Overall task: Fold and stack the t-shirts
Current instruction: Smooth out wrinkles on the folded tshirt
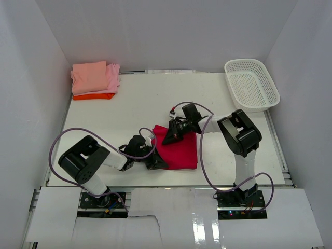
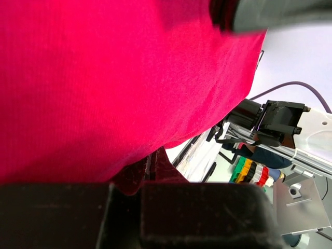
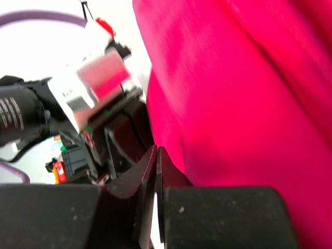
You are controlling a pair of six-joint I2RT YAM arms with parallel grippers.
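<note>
The crimson-red t-shirt [image 1: 181, 151] lies folded on the white table between the two arms. My left gripper [image 1: 155, 162] is shut on its near left edge; in the left wrist view the cloth [image 2: 104, 78] runs down to the closed fingertips [image 2: 150, 158]. At the far left corner of the shirt, my right gripper [image 1: 171, 136] is shut; in the right wrist view the red cloth [image 3: 233, 93] sits against the closed tips [image 3: 156, 153]. Folded salmon-pink [image 1: 89, 75], light pink [image 1: 113, 78] and orange [image 1: 93, 96] t-shirts are stacked at the far left corner.
A white lattice basket [image 1: 251, 84] stands at the far right corner of the table [image 1: 155, 98]. White walls enclose the table on three sides. Purple cables loop from both arms over the table near the red shirt.
</note>
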